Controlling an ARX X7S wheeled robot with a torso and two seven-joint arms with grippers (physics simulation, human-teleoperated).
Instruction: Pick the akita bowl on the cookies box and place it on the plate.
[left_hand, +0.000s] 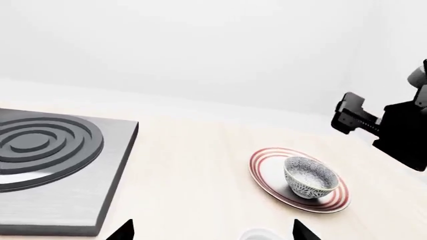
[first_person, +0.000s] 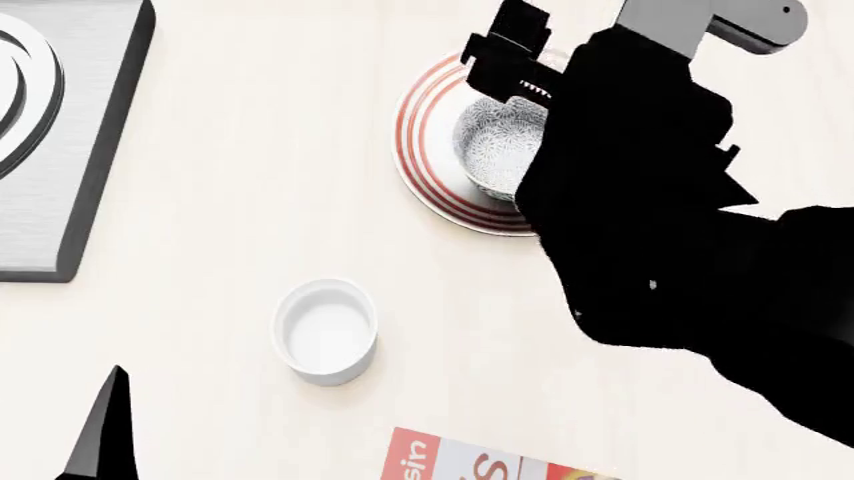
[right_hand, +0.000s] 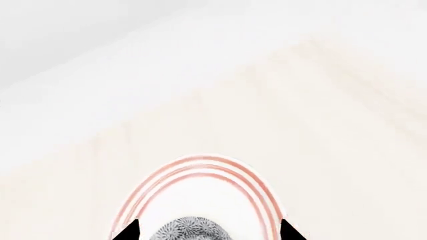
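Observation:
The speckled grey-and-white akita bowl (left_hand: 310, 178) (first_person: 491, 150) stands upright on the red-ringed white plate (left_hand: 263, 161) (first_person: 424, 175), slightly off its centre. My right gripper (right_hand: 209, 231) hangs open above it, and its two dark fingertips (right_hand: 130, 231) sit wide of the bowl (right_hand: 191, 231) without touching it. In the head view the right arm hides half the bowl and plate. The cookies box (first_person: 467, 462) shows only as a red-and-white corner at the near edge, with nothing on that part. My left gripper (left_hand: 213, 232) is open and empty over bare table.
A small plain white cup (first_person: 324, 328) stands between the box and the plate. A grey stove block with concentric rings (left_hand: 60, 165) (first_person: 60, 130) fills the left side. The right arm (left_hand: 400, 125) hangs above the table beside the plate.

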